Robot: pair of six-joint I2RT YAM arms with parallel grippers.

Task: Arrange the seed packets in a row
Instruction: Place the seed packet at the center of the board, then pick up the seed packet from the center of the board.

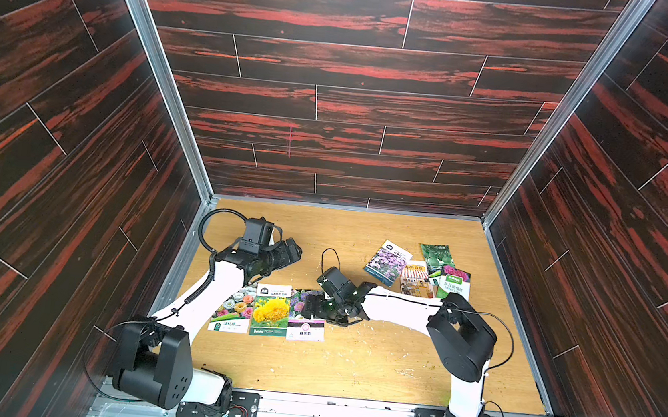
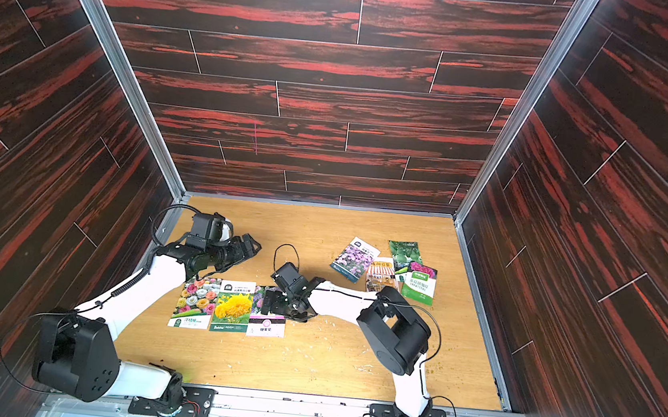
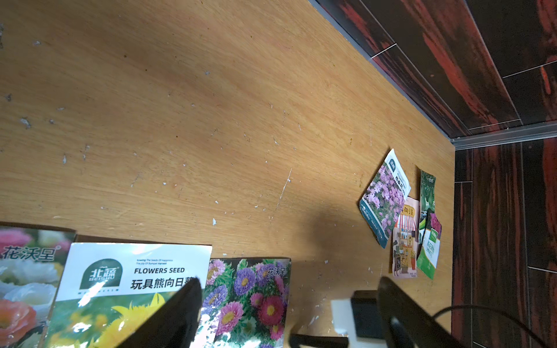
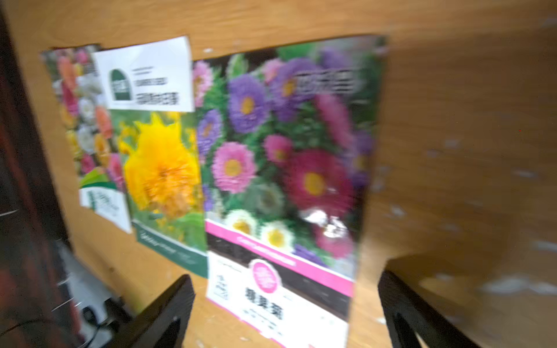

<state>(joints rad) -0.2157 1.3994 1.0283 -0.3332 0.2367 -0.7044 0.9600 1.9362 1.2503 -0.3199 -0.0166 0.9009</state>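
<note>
Landmark: the yellow-bloom packet (image 1: 271,310) (image 4: 162,168) lay flat on the wooden table (image 1: 350,365)
Row: the mixed-bloom packet (image 1: 232,310) met the landmark's left edge and the aster packet (image 1: 306,324) (image 4: 286,156) met its right edge, so that three seed packets lay side by side with their label bands toward the robot
Heap: the purple-flower packet (image 1: 387,262), shopfront packet (image 1: 415,278), melon packet (image 1: 437,258) and pink-bloom packet (image 1: 454,284) lay well to the landmark's right and farther back, overlapping one another
Right arm: the right gripper (image 4: 286,277) (image 1: 312,305) stood over the aster packet, just right of the landmark, with its jaws spread wide and the packet lying free between them; the wrist view was blurred
Left arm: the left gripper (image 3: 289,280) (image 1: 294,251) hung beyond the landmark's far edge, jaws spread wide and gripping nothing
</note>
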